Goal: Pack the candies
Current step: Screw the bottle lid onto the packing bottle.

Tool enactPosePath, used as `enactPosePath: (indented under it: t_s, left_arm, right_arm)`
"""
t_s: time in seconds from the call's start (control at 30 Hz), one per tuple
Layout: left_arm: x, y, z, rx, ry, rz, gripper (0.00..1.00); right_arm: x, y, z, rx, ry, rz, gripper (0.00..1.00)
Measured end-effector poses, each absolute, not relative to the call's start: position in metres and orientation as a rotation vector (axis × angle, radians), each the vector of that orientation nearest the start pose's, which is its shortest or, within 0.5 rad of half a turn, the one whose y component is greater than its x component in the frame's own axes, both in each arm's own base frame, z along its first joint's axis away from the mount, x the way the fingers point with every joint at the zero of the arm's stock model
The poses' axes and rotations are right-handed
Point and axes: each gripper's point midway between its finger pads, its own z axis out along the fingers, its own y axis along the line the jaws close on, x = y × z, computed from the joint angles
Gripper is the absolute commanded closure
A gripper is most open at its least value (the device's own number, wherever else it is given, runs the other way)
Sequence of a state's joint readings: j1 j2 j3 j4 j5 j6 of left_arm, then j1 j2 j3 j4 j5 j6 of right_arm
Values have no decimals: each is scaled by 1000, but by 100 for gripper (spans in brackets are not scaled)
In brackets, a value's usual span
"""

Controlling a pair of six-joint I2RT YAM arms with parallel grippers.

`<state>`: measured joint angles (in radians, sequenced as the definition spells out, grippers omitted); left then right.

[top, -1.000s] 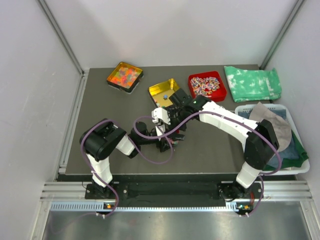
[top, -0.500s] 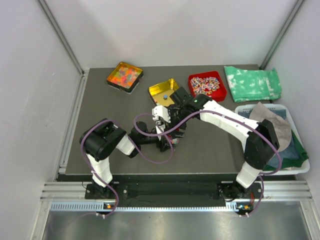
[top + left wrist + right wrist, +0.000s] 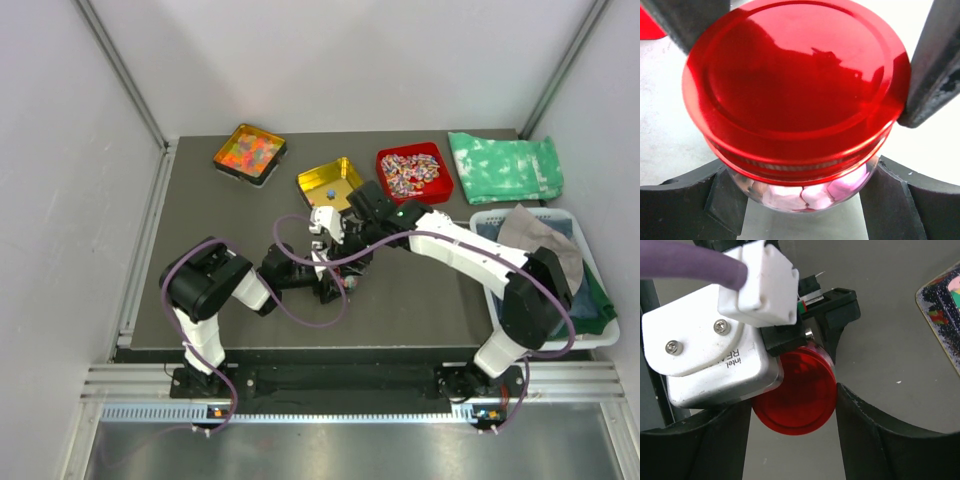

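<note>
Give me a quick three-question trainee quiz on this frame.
1. True or false: the red lid lies apart from the jar.
2. The left claw grips the jar by: A) the lid B) the glass body C) nothing.
3. Fill in: the candies seen through the glass are ___.
Key: 1 false; 2 B; 3 pink.
</note>
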<state>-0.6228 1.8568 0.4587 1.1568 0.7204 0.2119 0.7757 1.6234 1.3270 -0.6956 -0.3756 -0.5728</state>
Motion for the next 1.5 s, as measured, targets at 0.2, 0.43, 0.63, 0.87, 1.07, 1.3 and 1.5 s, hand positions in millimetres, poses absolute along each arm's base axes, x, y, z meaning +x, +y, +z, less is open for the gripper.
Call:
enactPosePath:
  t_s: [0.2, 0.43, 0.63, 0.87, 1.07, 1.3, 1.5]
  left_arm:
    - [255, -317, 46, 1195, 1413, -941, 22]
    - [255, -316, 47, 1191, 1413, -946, 22]
    - [260, -313, 48, 1176, 1416, -933, 22]
    - [266, -310, 49, 1174, 1404, -906, 29]
    - [266, -310, 49, 1189, 1387, -897, 34]
    - [264, -311, 49, 1208, 1371, -895, 35]
    - [260, -317, 49, 1221, 1369, -911, 35]
  right_arm:
    - [249, 303, 138, -1519, 1992, 563, 47]
    - [251, 301, 139, -1336, 2133, 556, 46]
    - [257, 302, 140, -1205, 2236, 512, 32]
    - [263, 297, 143, -1141, 2289, 426, 10]
    - [264, 292, 144, -1170, 2278, 393, 4]
    - [261, 293, 145, -1339, 2190, 399, 1]
    - [238, 309, 151, -1482, 2114, 572, 2]
